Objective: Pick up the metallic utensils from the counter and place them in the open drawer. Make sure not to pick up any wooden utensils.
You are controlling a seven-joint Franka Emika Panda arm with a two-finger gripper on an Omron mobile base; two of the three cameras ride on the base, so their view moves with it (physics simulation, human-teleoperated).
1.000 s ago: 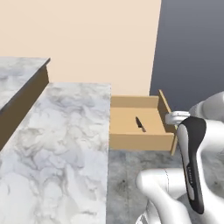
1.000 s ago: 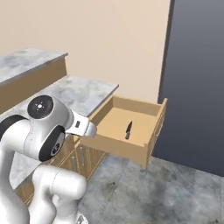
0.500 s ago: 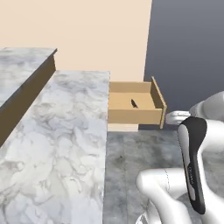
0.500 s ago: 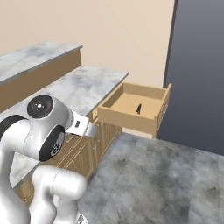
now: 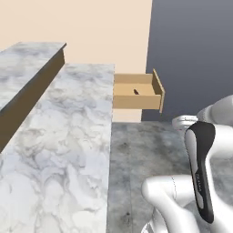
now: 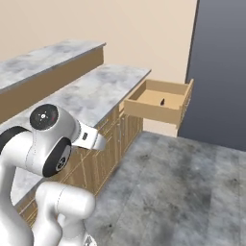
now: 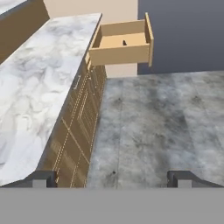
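- Gripper (image 7: 112, 178) is pointing down past the counter edge toward the grey floor, fingertips (image 7: 43, 178) spread wide with nothing between them.
- Open drawer (image 5: 137, 91) is jutting from the far end of the counter (image 5: 59, 136), well apart from the hand; a small dark knife (image 5: 136, 91) is lying on its floor (handle and blade too small to separate).
- Marble top in view is showing no fork and no wooden spoons, so I judge the thin silver utensil is lying somewhere outside these frames, and the step in hand is getting to it.
- Doing it well: swinging the hand over the counter first, so the wrist camera is looking at marble rather than floor (right now the tan cabinet fronts (image 7: 81, 127) are taking much of its left side).
- Checking colour before closing: pale silver and thin is wanted, orange-brown with a round bowl is not.
- Approaching a flat thin utensil from straight above, jaws across its narrow width, is likely the safest grasp.
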